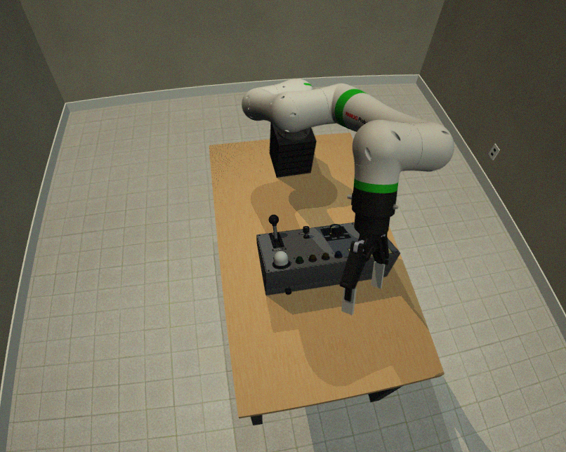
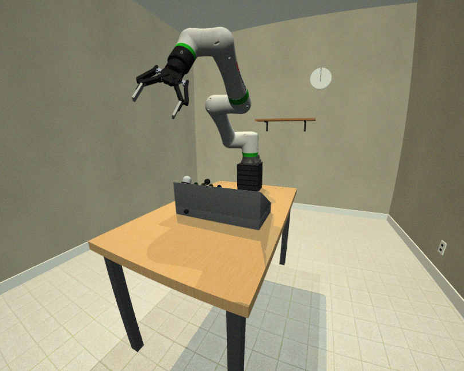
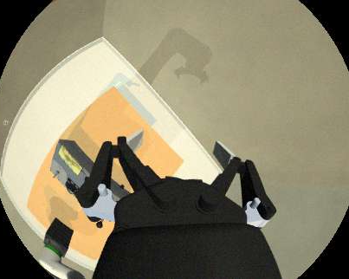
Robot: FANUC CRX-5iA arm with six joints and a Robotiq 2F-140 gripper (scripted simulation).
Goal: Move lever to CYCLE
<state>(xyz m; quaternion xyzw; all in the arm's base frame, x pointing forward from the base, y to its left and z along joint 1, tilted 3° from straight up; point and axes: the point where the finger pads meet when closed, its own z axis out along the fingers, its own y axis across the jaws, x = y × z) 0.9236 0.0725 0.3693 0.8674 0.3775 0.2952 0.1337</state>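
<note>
lever (image 1: 274, 227): black ball-topped stick at the left end of the console, standing up from its slot just behind the white dome; untouched, nothing near it. Which way CYCLE lies cannot be read at this size.
white dome (image 1: 280, 258): large round button directly in front of the lever. Risk: a low or wide approach to the lever could press it, which breaks the "leave the others" rule.
small buttons (image 1: 312, 257): a row along the front of the panel, right of the dome; a sweeping finger could clip them.
toggle and knob (image 1: 305, 232): mid-panel controls, close enough that a sideways pass from the right could knock them.
console (image 1: 303, 278): dark box sitting across the counter (image 1: 322, 350), loose on its feet. Risk: a hard shove on the lever would likely slide or tip the whole box instead of moving the lever; a pull upward could lift it.
gripper (image 1: 364, 290): high above the right end of the console in the top view, well apart from the lever, so a long crossing over all the controls is still needed. Fingers (image 2: 135, 92) spread fully wide, holding nothing.
main hazard: descending too early during that crossing, or arriving off-centre so one finger lands on the dome.
</note>
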